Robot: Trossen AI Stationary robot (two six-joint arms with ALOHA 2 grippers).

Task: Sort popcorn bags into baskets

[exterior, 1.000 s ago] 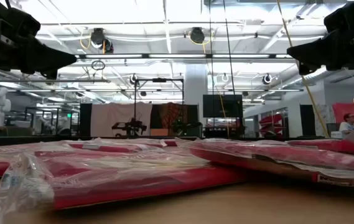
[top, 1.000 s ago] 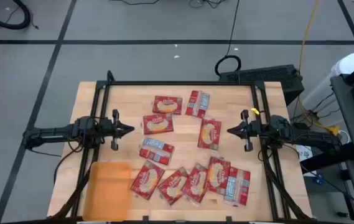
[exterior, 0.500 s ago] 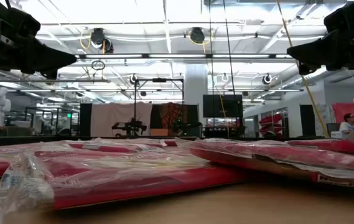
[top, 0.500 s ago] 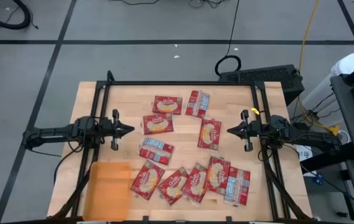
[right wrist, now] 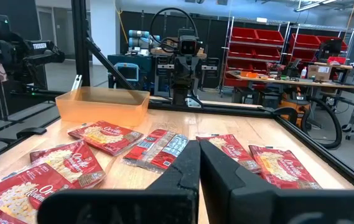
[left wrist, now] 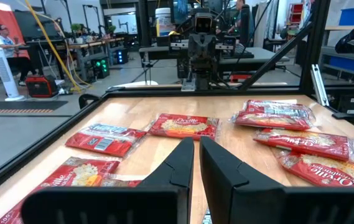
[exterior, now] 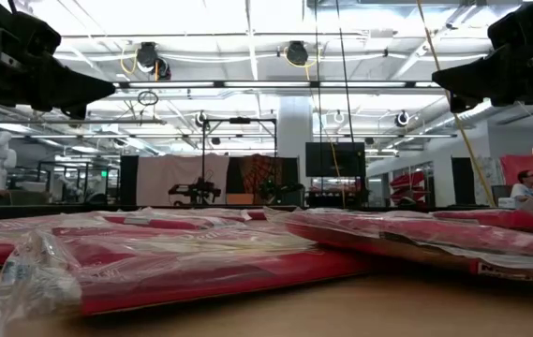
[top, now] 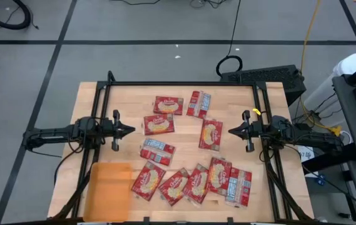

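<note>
High view: both hands closed and empty, left hand and right hand flanking the scattered popcorn bags; overlapping packets nearer the basket risk a double grab

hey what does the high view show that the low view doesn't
Only the high view shows the orange basket at the table's near-left corner, empty, the scattered layout of the popcorn bags, and both arms whole, with the left gripper and right gripper facing each other above the table. Only the low view shows the room behind, with a seated person. Both show red popcorn bags lying flat and neither gripper holding anything.
</note>
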